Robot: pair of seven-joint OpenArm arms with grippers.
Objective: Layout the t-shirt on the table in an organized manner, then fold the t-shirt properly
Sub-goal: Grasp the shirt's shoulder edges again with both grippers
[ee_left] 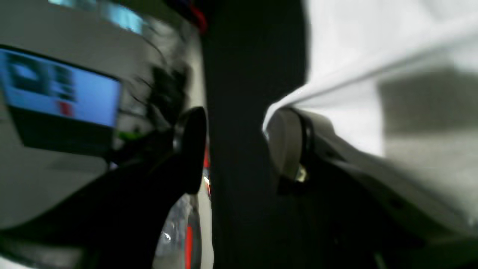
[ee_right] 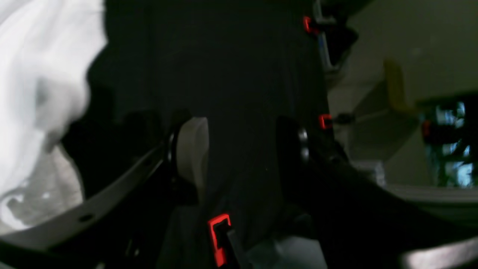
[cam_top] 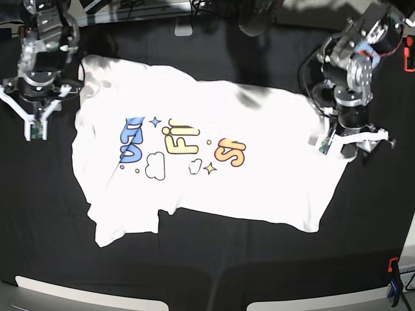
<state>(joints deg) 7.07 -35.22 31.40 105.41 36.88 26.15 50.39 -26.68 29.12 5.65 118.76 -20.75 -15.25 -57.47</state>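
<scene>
Black cloth covers the desk (cam_top: 214, 272), and nearest the base camera's lower edge it lies bare below the white t-shirt (cam_top: 214, 191). The shirt is spread print up across the middle, one sleeve jutting toward that edge, probably to get it flat before folding. Farther up, the left jaws (cam_top: 347, 139) stand parted at its side, one finger against a cloth edge, apparently ungripped; the right jaws (cam_top: 37, 123) are spread wide beside it, empty, perhaps ready for another tug.

The t-shirt (cam_top: 194, 188) lies on the table (cam_top: 207, 265) (between the two arms).
</scene>
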